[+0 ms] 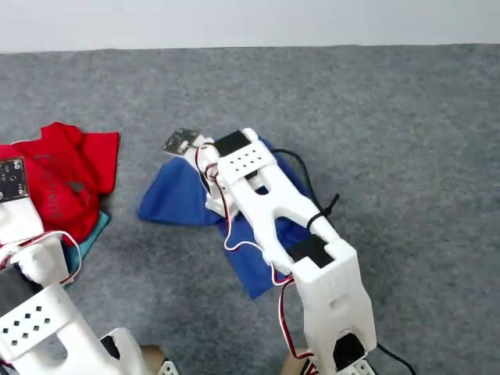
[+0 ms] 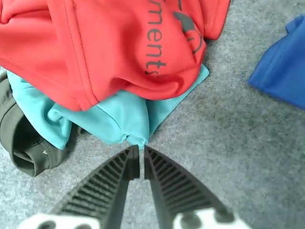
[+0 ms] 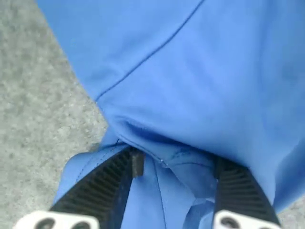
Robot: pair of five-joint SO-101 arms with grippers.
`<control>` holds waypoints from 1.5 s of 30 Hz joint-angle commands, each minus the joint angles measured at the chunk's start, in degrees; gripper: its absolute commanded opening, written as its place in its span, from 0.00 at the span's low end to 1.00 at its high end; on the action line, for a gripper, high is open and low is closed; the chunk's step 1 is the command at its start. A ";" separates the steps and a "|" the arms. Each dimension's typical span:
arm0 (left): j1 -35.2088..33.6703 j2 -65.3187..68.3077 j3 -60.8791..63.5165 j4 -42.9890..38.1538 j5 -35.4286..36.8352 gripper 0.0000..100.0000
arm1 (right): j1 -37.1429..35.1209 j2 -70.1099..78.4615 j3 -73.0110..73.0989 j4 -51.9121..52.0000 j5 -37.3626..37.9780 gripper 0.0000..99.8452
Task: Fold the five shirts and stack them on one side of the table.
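A blue shirt lies crumpled mid-table under my right arm. My right gripper is open, its jaws on either side of a raised fold of that blue shirt. At the left edge a red shirt lies on top of a teal shirt. In the left wrist view the red shirt covers the teal shirt, with a dark olive shirt underneath. My left gripper is shut at a puckered corner of the teal shirt and seems to pinch it.
Grey carpet-like table top stretches bare to the back and right. My left arm stands at the front left, beside the pile. A corner of the blue shirt lies across open cloth from the pile.
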 commanded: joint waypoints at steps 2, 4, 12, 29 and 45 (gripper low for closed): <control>0.00 -1.14 -0.22 -1.05 0.26 0.02 | 1.54 0.57 -3.16 1.80 0.70 0.23; 0.00 -1.14 -0.22 -1.05 0.26 0.02 | 1.54 0.75 -3.16 1.80 0.70 0.17; 0.00 -1.14 -0.40 -1.05 0.26 0.02 | 2.15 -5.05 -3.16 2.95 0.70 0.03; 11.87 -1.14 -0.57 -1.32 0.44 0.03 | 9.36 -25.45 -3.16 12.35 0.70 0.01; 31.56 -0.62 1.27 -12.31 0.62 0.03 | 32.75 -38.90 -2.02 19.30 4.48 0.01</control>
